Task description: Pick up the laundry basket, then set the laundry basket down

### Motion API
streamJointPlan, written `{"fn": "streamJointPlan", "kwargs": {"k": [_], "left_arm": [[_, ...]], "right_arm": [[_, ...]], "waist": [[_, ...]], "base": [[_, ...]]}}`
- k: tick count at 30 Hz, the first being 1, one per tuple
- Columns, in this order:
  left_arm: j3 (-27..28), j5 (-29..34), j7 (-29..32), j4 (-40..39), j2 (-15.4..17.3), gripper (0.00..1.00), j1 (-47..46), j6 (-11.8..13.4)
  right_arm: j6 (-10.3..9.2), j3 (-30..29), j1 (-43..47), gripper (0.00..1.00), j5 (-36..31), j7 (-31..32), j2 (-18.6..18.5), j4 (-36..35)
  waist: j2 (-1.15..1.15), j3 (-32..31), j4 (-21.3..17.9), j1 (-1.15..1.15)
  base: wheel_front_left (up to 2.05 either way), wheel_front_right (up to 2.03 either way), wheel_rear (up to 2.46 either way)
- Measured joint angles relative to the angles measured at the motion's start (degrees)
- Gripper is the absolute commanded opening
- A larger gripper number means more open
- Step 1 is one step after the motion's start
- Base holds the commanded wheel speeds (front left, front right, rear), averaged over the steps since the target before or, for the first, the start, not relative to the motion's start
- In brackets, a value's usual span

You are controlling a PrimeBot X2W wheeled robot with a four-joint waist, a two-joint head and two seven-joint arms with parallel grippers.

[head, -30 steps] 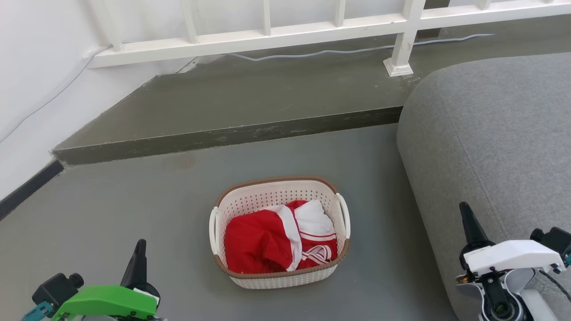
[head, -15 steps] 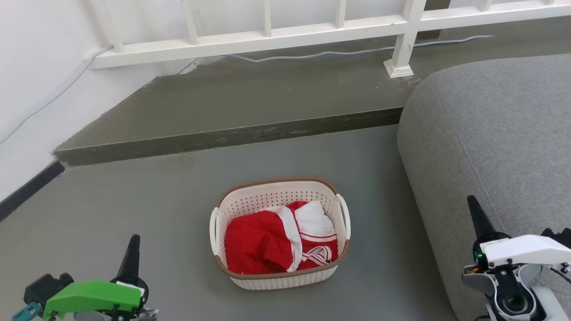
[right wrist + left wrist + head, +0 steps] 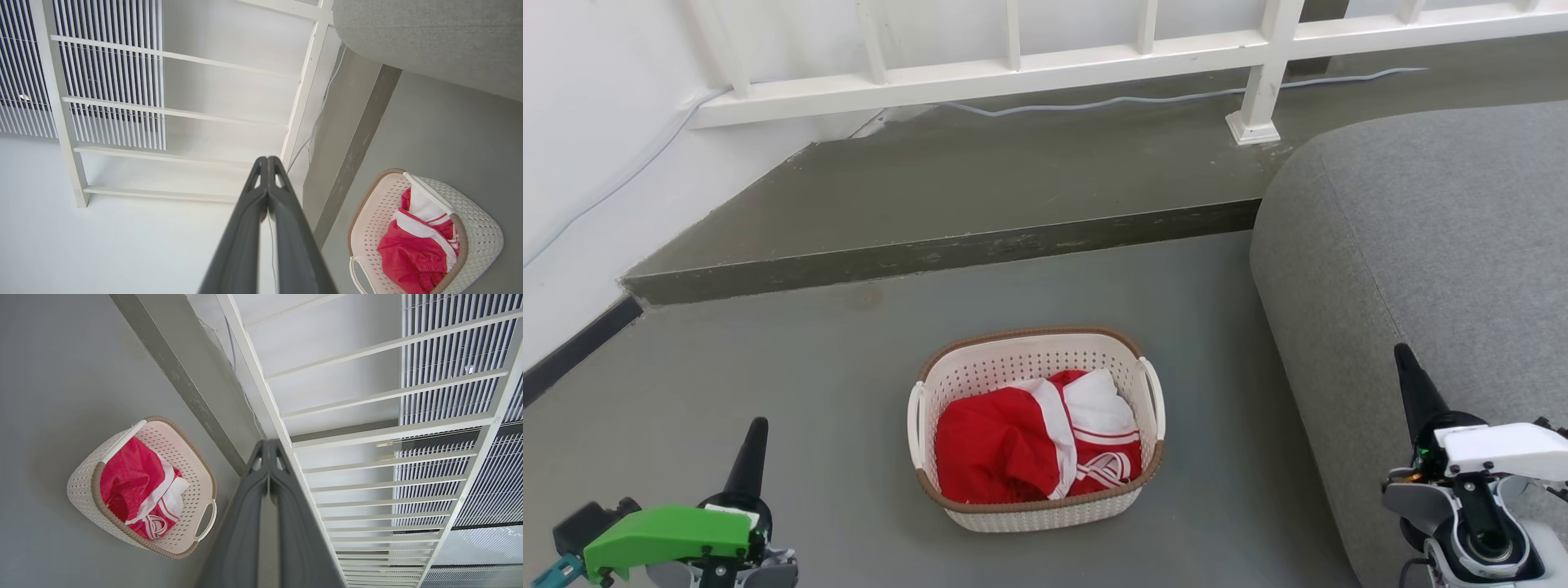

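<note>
The laundry basket [image 3: 1036, 510] stands on the grey floor in the middle of the head view, cream-white and perforated, with a brown rim and white side handles. Red and white clothing [image 3: 1029, 445] lies inside it. My left gripper [image 3: 754, 431] is at the lower left, well apart from the basket, its fingers pressed together and empty. My right gripper [image 3: 1405, 359] is at the lower right, in front of the sofa, also shut and empty. The left wrist view has the basket [image 3: 81, 486] to the left of my left gripper [image 3: 267, 445]. The right wrist view has the basket [image 3: 478, 232] at lower right of my right gripper [image 3: 267, 161].
A grey sofa [image 3: 1421, 245] rises close to the basket's right side. A raised dark step [image 3: 947, 245] runs across behind the basket, with a white railing [image 3: 1045, 61] and a cable [image 3: 1143, 96] on it. A white wall [image 3: 580, 163] stands at left.
Both grippers have drifted outward, away from the basket, the left one moving higher in the picture. The basket has not moved.
</note>
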Motion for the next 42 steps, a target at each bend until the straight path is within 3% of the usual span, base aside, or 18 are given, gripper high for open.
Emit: {"fn": "streamJointPlan", "kwargs": {"k": [18, 42], "left_arm": [[2.61, -12.32, 2.49, 1.97, 0.01, 0.00, -1.85, -1.89], [2.91, -12.38, 2.72, 2.59, 0.01, 0.00, -2.37, -2.22]], "right_arm": [[2.21, -3.41, -1.47, 0.00, 12.40, 2.55, 0.41, 0.83], [2.49, -3.64, -2.05, 0.00, 12.56, 2.88, 0.44, 1.46]], "waist": [[0.00, -0.26, 0.10, 0.00], [0.00, -0.29, 0.10, 0.00]], "base": [[0.00, 0.00, 0.00], [0.00, 0.00, 0.00]]}}
